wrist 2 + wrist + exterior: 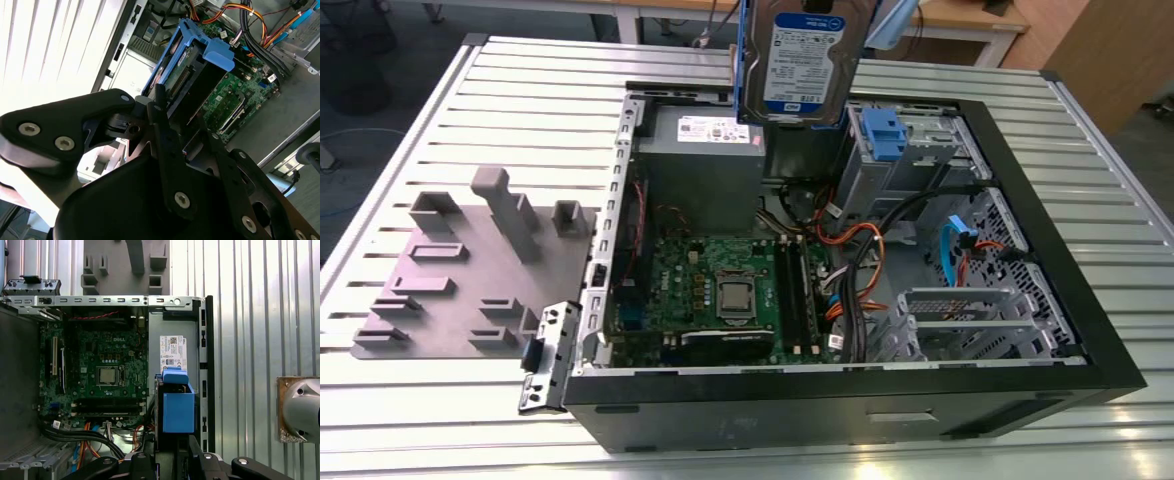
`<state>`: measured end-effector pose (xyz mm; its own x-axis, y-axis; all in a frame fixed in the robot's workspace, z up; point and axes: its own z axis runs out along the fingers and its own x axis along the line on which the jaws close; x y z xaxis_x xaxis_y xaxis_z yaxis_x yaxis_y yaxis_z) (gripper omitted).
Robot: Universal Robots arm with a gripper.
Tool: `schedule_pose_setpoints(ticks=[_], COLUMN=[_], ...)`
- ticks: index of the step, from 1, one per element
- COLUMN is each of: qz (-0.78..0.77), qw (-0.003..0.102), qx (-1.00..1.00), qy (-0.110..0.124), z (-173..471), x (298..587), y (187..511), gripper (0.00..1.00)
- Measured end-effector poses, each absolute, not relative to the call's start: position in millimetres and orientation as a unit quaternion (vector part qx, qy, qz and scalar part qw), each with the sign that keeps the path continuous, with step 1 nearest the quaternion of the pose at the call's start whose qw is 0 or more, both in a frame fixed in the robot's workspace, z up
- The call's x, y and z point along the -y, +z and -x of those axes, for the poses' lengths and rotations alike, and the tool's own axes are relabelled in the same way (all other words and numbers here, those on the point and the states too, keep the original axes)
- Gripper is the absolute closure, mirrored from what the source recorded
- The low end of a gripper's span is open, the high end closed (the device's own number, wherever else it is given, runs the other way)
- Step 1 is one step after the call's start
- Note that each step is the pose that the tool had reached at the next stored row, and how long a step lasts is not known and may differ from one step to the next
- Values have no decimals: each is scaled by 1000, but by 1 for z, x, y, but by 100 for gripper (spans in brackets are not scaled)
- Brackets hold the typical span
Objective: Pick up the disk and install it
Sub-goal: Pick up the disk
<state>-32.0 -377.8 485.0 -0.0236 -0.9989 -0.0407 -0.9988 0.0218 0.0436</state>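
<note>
The fingers [164,130] were clamped on the disk [186,75], gripping it by its edges. The disk hung upright in the air above the open computer case [787,410], near the grey power supply [700,165] and clear of the ribbed worktop [454,420].

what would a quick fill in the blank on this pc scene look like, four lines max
1. The gripper is shut on the ____.
2. The disk sits in a plastic carrier coloured ____.
3. In the exterior view the disk is held ____ the open computer case, not in it.
4. The motherboard inside the case is coloured ____.

Missing words: disk; blue; above; green
</note>
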Motion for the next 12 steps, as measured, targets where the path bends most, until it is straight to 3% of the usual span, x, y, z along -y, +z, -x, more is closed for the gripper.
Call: schedule_pose_setpoints(ticks=[12], qz=[-699], qw=[1], qx=[715], qy=[-30], z=[24], x=[378], y=[485], gripper=[65])
